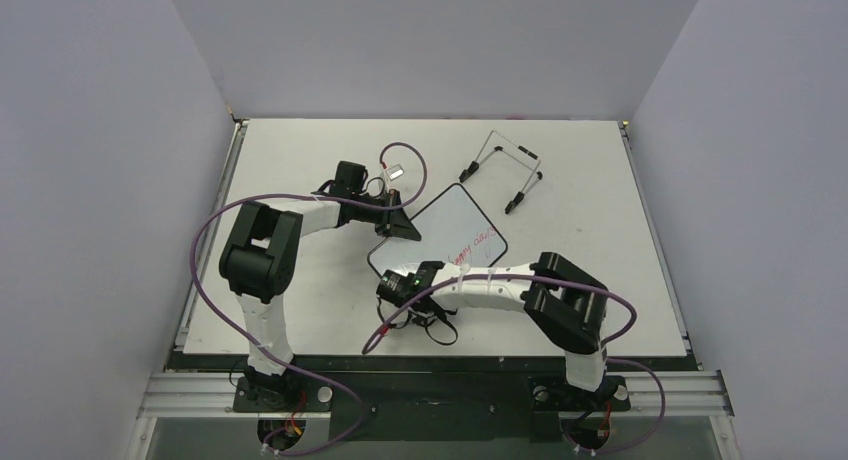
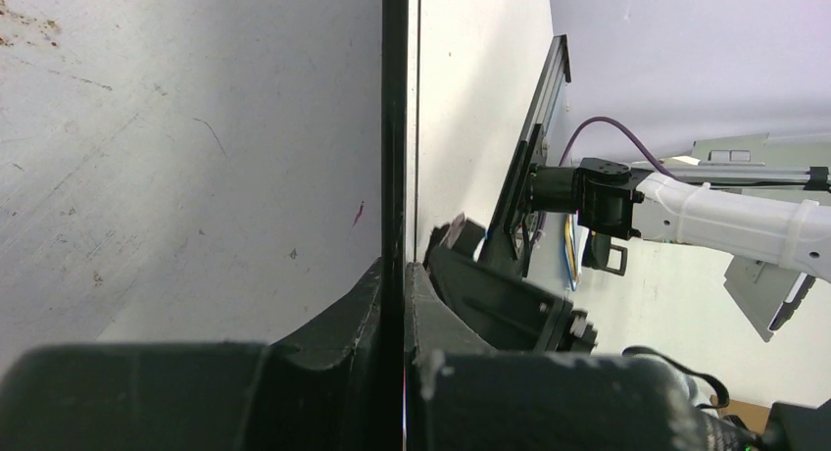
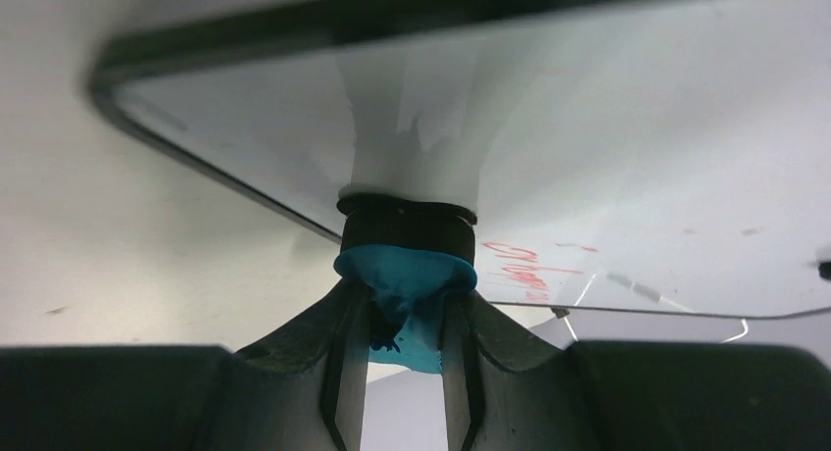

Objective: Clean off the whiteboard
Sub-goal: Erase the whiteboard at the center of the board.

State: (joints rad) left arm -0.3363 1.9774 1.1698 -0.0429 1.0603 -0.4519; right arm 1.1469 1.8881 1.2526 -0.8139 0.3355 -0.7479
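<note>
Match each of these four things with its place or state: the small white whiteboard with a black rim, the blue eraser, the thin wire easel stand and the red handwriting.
Things:
1. small white black-rimmed whiteboard
2. blue eraser with black pad
3. thin wire easel stand
4. red handwriting

Places or states:
A. gripped by the right end effector, pad pressed on the board
B. rim clamped by the left end effector
C. near the board's right corner, not yet wiped
D. on the table, holding nothing

Pairs: 1-B, 2-A, 3-D, 4-C

White whiteboard (image 1: 445, 223) with thin black rim and red writing, blue eraser (image 3: 407, 275), black fingers (image 3: 316, 373), white table (image 1: 320, 305)
</note>
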